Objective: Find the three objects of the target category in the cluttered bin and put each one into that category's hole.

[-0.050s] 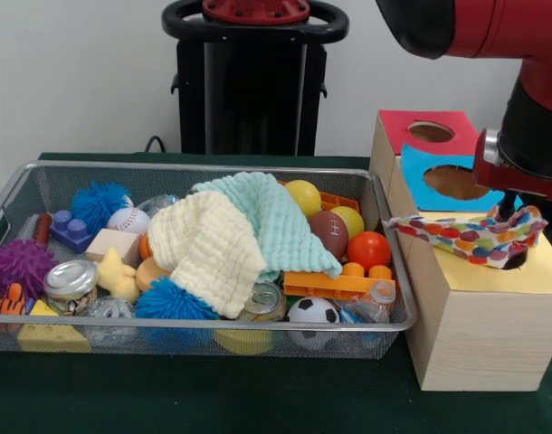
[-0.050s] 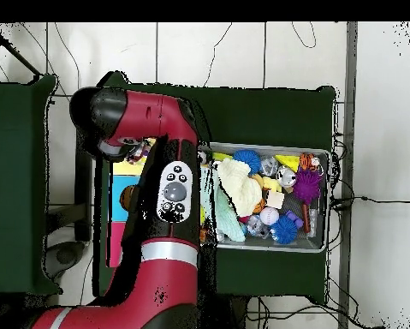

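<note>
Front view: cloth over the box's yellow hole, at right of frame.
Gripper [image 1: 505, 215] comes down at right, pinching a polka-dot cloth [image 1: 471, 235] draped across the wooden box [image 1: 480, 330] at its yellow-topped hole; blue and red holes sit behind. Wire bin [image 1: 14, 194] at left holds a cream cloth [image 1: 208, 249], a mint cloth [image 1: 271, 217], balls, blocks and cans. Overhead, the red arm [image 2: 161, 223] hides most of the box.

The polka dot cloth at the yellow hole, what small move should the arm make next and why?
Probably push straight down a little further. The polka dot cloth is only partly in the yellow-topped hole of the wooden box; most of it still drapes over the top. The pincer sits above the hole, closed on the cloth.
</note>
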Robot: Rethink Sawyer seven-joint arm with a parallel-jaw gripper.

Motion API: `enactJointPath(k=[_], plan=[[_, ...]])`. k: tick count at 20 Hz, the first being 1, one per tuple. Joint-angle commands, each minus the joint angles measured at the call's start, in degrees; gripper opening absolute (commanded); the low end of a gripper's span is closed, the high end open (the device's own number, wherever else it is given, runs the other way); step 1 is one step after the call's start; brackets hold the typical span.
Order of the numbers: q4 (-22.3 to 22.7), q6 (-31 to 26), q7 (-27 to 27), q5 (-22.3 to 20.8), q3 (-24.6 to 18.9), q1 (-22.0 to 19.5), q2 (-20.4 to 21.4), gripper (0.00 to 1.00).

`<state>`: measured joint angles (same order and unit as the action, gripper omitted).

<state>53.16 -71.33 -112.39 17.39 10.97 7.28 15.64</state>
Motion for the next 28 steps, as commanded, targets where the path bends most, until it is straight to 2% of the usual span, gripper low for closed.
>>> enactJointPath(k=[1,3,7,14,15,18,22,28], plan=[[3.7,-3.3,-14.8,4.7,-6.1,-0.3,0.5,0.0],[4.1,-2.0,-14.3,5.4,-6.3,-0.1,0.6,0.0],[0.1,-2.2,-14.8,5.6,-5.6,0.2,-1.9,0.0],[-1.4,-1.5,-14.2,5.3,-4.6,0.0,-3.8,0.0],[-3.5,-2.5,-14.6,5.0,-4.1,-0.3,-5.0,0.0],[-5.9,-4.7,-15.4,2.8,-1.2,-0.4,-6.4,0.0],[-2.7,-5.3,-15.5,1.8,1.0,-0.3,-5.2,0.0],[-1.3,-7.2,-15.0,1.1,2.6,-0.1,-3.8,0.0]])
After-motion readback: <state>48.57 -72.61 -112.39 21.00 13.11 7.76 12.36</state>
